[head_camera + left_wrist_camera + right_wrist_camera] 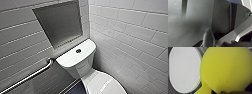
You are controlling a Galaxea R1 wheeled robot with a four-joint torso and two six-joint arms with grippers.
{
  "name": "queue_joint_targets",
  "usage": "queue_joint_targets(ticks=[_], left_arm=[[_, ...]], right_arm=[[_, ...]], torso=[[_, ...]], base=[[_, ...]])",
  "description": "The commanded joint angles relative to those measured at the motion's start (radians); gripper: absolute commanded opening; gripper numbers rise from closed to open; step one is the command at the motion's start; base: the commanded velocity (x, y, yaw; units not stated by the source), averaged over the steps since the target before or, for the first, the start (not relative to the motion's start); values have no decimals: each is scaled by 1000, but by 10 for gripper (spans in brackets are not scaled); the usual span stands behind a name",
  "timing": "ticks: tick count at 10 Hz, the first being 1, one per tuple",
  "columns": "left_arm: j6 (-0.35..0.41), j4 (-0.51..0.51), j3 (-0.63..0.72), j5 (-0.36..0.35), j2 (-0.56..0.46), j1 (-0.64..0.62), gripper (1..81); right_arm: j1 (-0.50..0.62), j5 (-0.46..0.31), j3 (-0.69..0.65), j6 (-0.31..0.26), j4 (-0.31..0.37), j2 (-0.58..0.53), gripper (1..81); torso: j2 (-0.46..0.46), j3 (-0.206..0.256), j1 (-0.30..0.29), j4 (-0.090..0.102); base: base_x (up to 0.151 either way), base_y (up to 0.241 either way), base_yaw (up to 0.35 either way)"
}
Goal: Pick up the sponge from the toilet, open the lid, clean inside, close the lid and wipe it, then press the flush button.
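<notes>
Handrail [27, 76] of steel ran slanting along the left wall, set low, where a seated person could reach it. Beside it a flat grey framed panel was mounted on the tiles above the toilet [80, 71]. The tank top [72, 58] lay flat with the round flush button [78, 51] near its middle, open to a press from above. Toward the front, the lid [105, 85] rested down over the bowl, so the inside was covered. On the right the tiled wall [130, 37] stood close beside the toilet, leaving little room on that side.

For the left gripper, the left wrist view gave dark robot parts at close range, and I could not tell whether that claw was spread or pressed together.

In the right wrist view the white oval of the lid [184, 69] lay below, and the sponge [226, 68] hung close to the camera, overlapping one long edge of the lid and folded at one corner. It was carried off the toilet, so I judged that the right gripper was pinching it, held ready above the closed lid.
</notes>
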Motion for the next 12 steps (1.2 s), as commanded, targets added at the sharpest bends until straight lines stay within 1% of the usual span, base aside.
queue_joint_targets(ticks=[1, 2, 4, 5, 6, 8, 9, 12], left_arm=[[7, 7, 13, 51, -10, -6, 811], [5, 7, 13, 51, -10, -6, 811], [6, 8, 13, 51, -10, -6, 811], [5, 8, 13, 51, -10, -6, 811], [6, 8, 13, 53, -10, -6, 811], [5, 8, 13, 51, -10, -6, 811], [5, 8, 13, 53, -10, -4, 811], [5, 8, 13, 53, -10, -6, 811]], right_arm=[[137, -198, 82, -100, 47, -43, 10], [177, -227, 105, -104, 50, -48, 10], [275, -323, 150, -115, 52, -68, 10], [325, -357, 170, -115, 52, -69, 10], [379, -408, 176, -115, 52, -57, 10], [493, -488, 173, -114, 67, -23, 10], [557, -544, 164, -114, 81, 15, 10], [666, -653, 87, -112, 90, 122, 10]], torso=[[0, 0, 0, 0], [0, 0, 0, 0], [0, 0, 0, 0], [0, 0, 0, 0], [0, 0, 0, 0], [0, 0, 0, 0], [0, 0, 0, 0], [0, 0, 0, 0]], base=[[0, 0, 0], [0, 0, 0], [0, 0, 0], [0, 0, 0], [0, 0, 0], [0, 0, 0], [0, 0, 0], [0, 0, 0]])
